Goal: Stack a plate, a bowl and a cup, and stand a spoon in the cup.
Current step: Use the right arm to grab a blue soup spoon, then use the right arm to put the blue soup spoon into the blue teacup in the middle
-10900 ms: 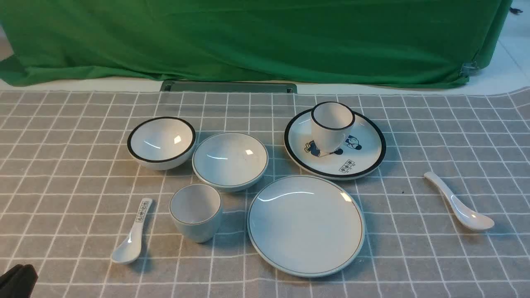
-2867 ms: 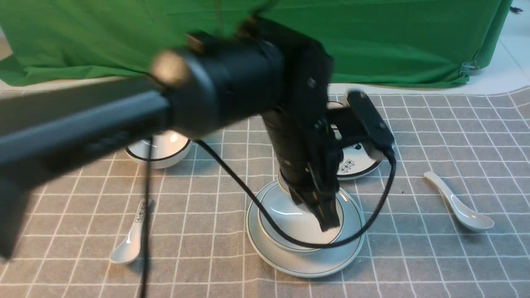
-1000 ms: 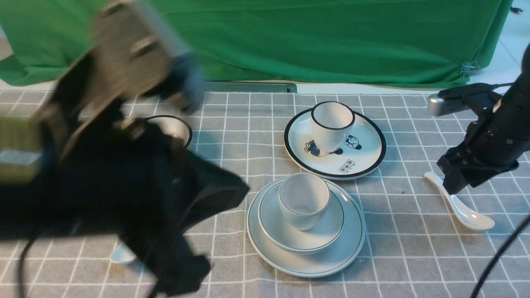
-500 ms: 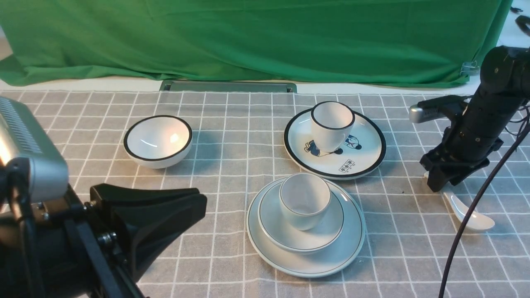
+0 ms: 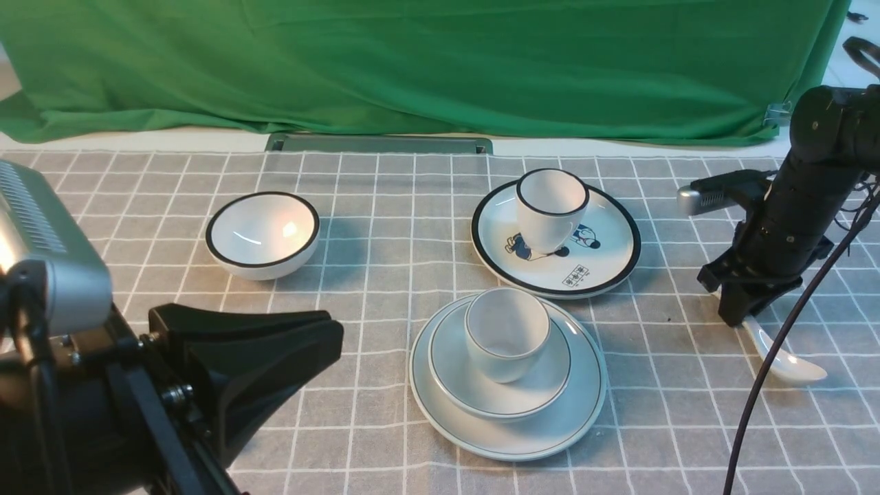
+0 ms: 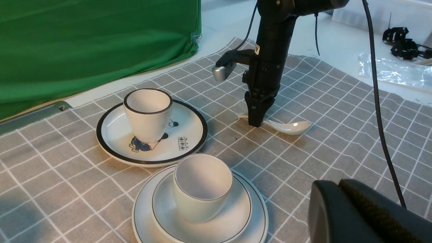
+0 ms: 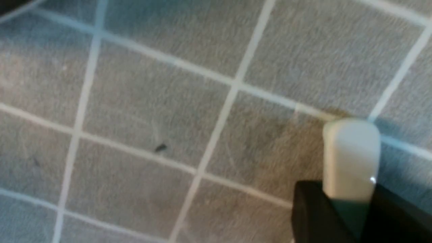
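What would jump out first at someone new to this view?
Probably the big black left arm, filling the near left corner. Then the stack near the middle: a cup in a bowl on a plate. Off to the right, the right gripper closes around the white spoon's handle.

A lab-like robot test area: 2 robot arms, green cloth backdrop, gridded cloth, loose cables

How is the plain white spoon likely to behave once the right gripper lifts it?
The spoon looks like glazed ceramic, so it should stay stiff and might chip if knocked. Its glossy surface could let it slip or twist between the fingertips. The right gripper is at the narrow handle, so the wider bowl end would probably sag.
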Robot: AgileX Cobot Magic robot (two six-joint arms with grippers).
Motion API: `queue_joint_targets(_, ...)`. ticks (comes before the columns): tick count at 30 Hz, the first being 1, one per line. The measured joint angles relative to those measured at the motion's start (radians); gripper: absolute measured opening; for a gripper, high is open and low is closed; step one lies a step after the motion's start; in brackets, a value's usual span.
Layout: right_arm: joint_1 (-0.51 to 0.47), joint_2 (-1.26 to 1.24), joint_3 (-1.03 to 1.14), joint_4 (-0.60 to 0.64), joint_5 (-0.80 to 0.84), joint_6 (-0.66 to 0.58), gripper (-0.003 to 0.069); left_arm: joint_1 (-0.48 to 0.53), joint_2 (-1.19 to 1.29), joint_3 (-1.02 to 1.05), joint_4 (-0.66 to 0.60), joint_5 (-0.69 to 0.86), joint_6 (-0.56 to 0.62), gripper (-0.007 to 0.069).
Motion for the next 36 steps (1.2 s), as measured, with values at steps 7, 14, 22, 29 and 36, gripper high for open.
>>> queue_joint_targets(7, 0.054, -0.236, 0.176, 0.085, -0.077, 0.004, 0.0170, 0.000, -0.001, 0.000, 0.000, 0.033, 0.031, 0.0010)
queue_joint_targets(14, 0.357, -0.670, 0.592, 0.266, -0.708, 0.008, 0.0170, 0.000, -0.001, 0.000, 0.013, 0.044, 0.072, 0.0010)
queue_joint_targets(22, 0.700, -0.734, 0.811, 0.281, -1.524, 0.079, 0.0170, 0.000, -0.001, 0.001, 0.016, 0.045, 0.076, 0.0010)
queue_joint_targets(29, 0.752, -0.579, 0.824, 0.269, -1.808, 0.102, 0.0170, 0.000, -0.001, 0.001, 0.016, 0.045, 0.080, 0.0010)
queue_joint_targets(36, 0.752, -0.479, 0.828, 0.269, -1.854, 0.100, 0.0170, 0.000, -0.001, 0.001, 0.016, 0.045, 0.080, 0.0010)
